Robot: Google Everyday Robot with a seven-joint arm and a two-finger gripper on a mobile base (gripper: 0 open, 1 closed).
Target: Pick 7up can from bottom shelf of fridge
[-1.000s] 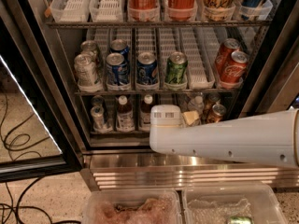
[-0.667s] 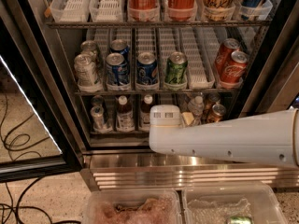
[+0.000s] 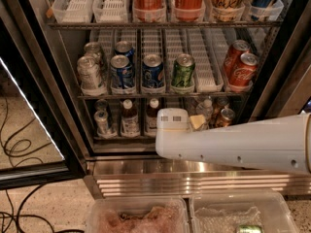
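The fridge (image 3: 73, 144) stands open, its black-framed glass door swung out to the left. On the bottom shelf (image 3: 116, 137), a small pale silver-grey can, the 7up can (image 3: 102, 123), stands in the far-left lane with a similar can behind it. Two brown bottles (image 3: 130, 119) stand just right of it. My white arm reaches in from the right. The gripper (image 3: 172, 121) is at the middle of the bottom shelf, right of the bottles and apart from the 7up can. The white wrist block hides what is behind it.
The middle rack holds silver cans (image 3: 90, 74), blue cans (image 3: 153, 72), a green can (image 3: 183, 72) and red cans (image 3: 240, 68). More small drinks (image 3: 224, 116) stand at the bottom right. The ribbed steel base (image 3: 194, 181), two clear bins (image 3: 138, 216) and floor cables (image 3: 14, 147) lie below.
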